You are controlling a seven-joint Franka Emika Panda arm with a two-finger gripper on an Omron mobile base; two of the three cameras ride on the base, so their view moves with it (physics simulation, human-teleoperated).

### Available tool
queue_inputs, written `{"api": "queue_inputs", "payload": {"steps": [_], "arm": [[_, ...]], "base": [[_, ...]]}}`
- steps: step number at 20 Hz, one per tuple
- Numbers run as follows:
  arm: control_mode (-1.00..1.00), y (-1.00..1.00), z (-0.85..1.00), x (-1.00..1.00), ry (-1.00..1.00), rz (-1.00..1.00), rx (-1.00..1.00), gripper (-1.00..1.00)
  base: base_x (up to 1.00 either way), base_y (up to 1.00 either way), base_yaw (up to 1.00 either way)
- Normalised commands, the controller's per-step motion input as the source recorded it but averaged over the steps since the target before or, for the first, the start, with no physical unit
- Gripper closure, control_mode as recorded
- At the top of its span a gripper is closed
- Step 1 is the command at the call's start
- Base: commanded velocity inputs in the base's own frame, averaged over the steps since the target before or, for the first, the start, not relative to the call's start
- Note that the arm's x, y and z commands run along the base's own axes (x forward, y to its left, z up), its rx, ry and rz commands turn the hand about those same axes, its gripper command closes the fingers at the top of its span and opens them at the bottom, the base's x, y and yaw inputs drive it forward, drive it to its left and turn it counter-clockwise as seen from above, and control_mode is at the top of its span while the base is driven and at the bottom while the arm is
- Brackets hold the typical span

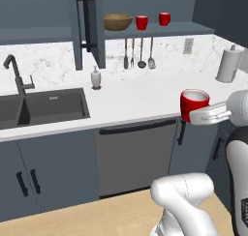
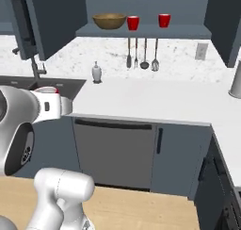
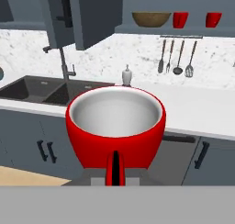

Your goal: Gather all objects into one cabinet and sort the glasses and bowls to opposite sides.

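I had the third cup [image 1: 194,102] clamped in the gripper [image 1: 199,115], held upright in the air in front of the table [image 1: 140,97] edge, well apart from the cabinet [image 2: 141,31]. The hold looked to be on the cup's handle only, so a fast swing could have let it tip or slip out.

Up on the cabinet shelf the bowl [image 1: 117,21] sat at the left, with one cup [image 1: 141,22] just beside it and another cup [image 1: 164,19] further right. I judged the free space to be at the right end; coming in too low risked hitting the shelf edge, and drifting left risked knocking the standing cups. The utensils [image 1: 139,53] hung just below the shelf, an easy snag on the way up.
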Motion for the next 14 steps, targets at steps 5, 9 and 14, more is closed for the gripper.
{"api": "queue_inputs", "payload": {"steps": [5, 9, 14], "arm": [[1.00, 0.00, 0.00, 0.00, 0.00, 0.00, 0.00, 1.00], [1.00, 0.00, 0.00, 0.00, 0.00, 0.00, 0.00, 1.00], [1.00, 0.00, 0.00, 0.00, 0.00, 0.00, 0.00, 1.00]], "base": [[0.77, -0.18, 0.00], [1.00, 0.00, 0.00], [0.99, -0.29, 0.00]]}}
